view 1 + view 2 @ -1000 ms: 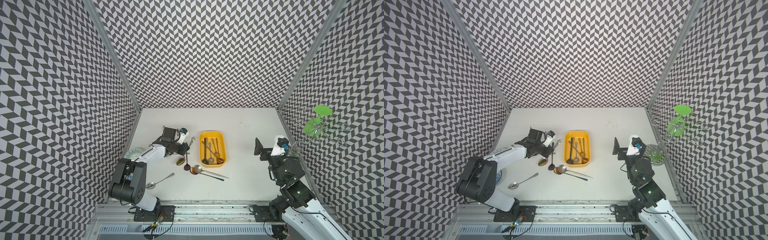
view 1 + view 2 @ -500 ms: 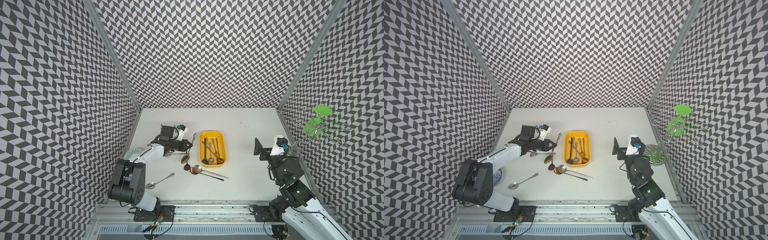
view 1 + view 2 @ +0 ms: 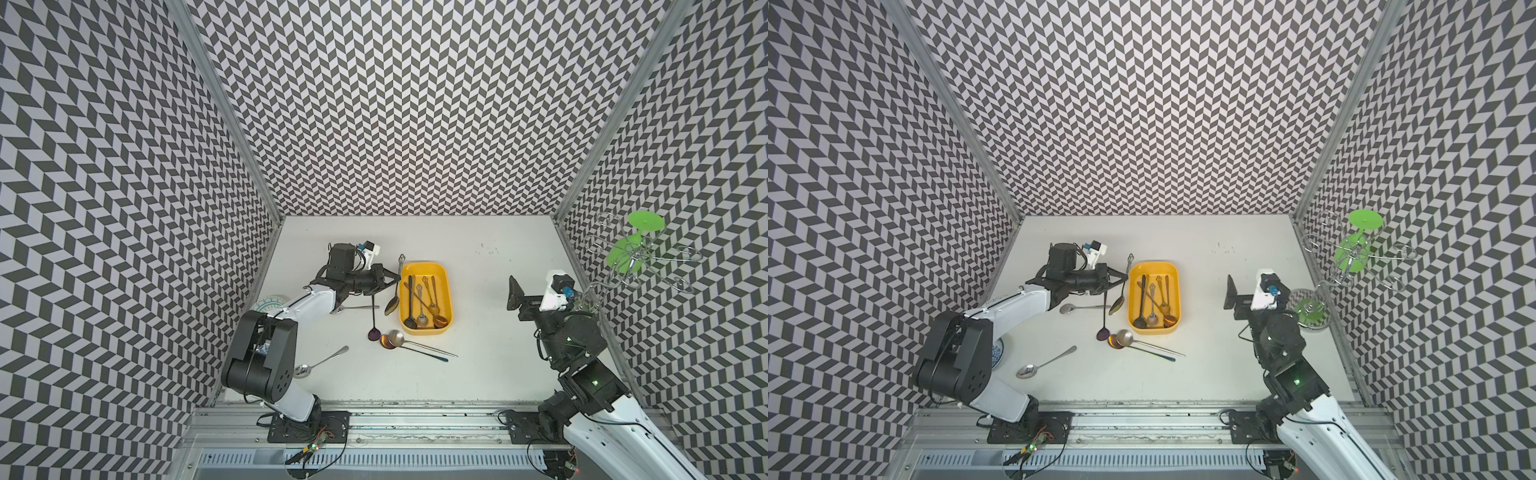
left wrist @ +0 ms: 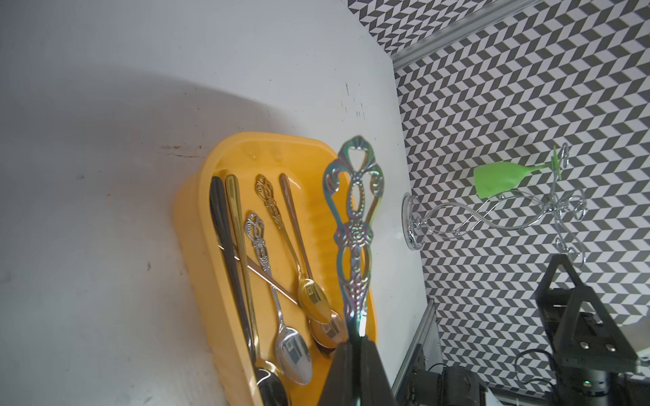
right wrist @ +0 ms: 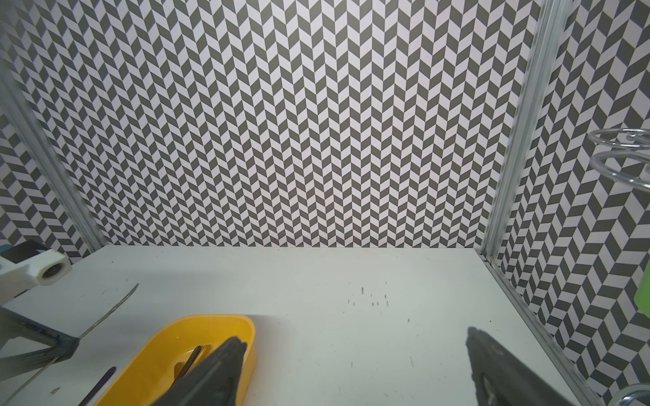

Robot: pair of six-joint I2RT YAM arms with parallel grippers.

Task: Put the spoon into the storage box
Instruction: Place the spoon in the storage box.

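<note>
Over table (image 3: 478, 332), left pincer (image 3: 397, 278) (clamped) grips spoon (image 3: 392, 303).

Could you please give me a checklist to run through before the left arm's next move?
1. Left gripper shut on ornate spoon: ok.
2. Spoon over storage box: not ok, it hangs beside the rim on the left arm's side.
3. Free room inside box: ok, bare strip along the rim facing the right arm.
4. Spoon's bowl above rim height: cannot tell.
5. Right gripper open, away from box: ok.
</note>
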